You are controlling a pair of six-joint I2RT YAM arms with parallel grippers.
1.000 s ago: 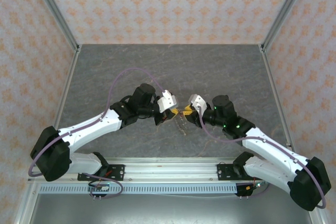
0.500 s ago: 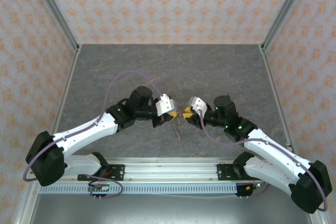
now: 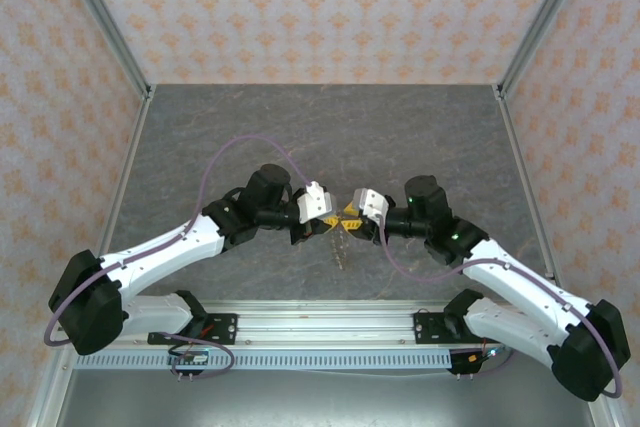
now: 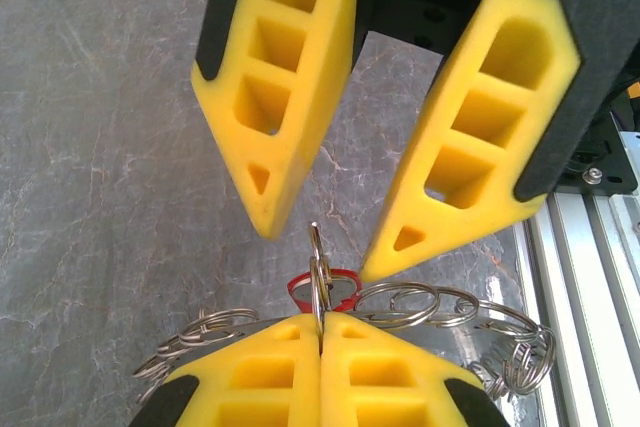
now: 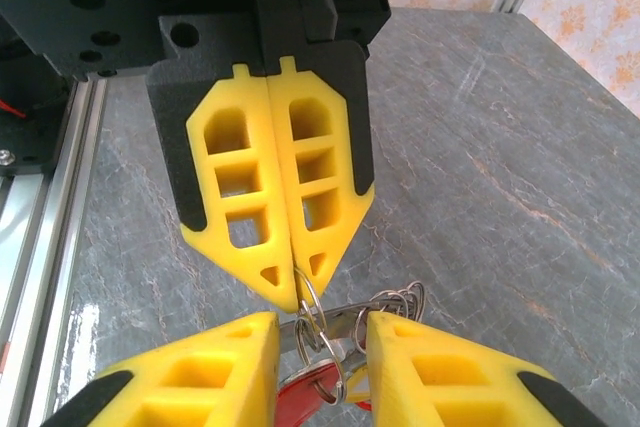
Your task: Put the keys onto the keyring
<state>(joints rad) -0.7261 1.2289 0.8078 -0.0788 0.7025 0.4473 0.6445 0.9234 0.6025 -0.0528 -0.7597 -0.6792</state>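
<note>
My left gripper (image 4: 320, 322) is shut on a small wire split ring (image 4: 317, 267) that stands up from its pinched tips. A red key head (image 4: 297, 293) hangs on that ring just behind them. In the right wrist view the same ring (image 5: 310, 299) links to the red key head (image 5: 305, 392), with a bit of yellow key head (image 5: 356, 388) beside it. The keyring's flat silver band (image 5: 345, 319) crosses between the fingers of my right gripper (image 5: 322, 325), which is open around the bunch. From above, both grippers (image 3: 335, 222) (image 3: 353, 221) meet tip to tip, and the bunch (image 3: 340, 249) dangles below.
Several loose wire rings (image 4: 455, 309) fan out on both sides of the bunch. The grey marbled tabletop (image 3: 320, 137) lies under it, and an aluminium rail (image 3: 320, 322) runs along the near edge. Patterned walls enclose the table on three sides.
My right gripper has moved left and closed up on the left one, so its open fingers now straddle the bunch. The bunch hangs slightly lower.
</note>
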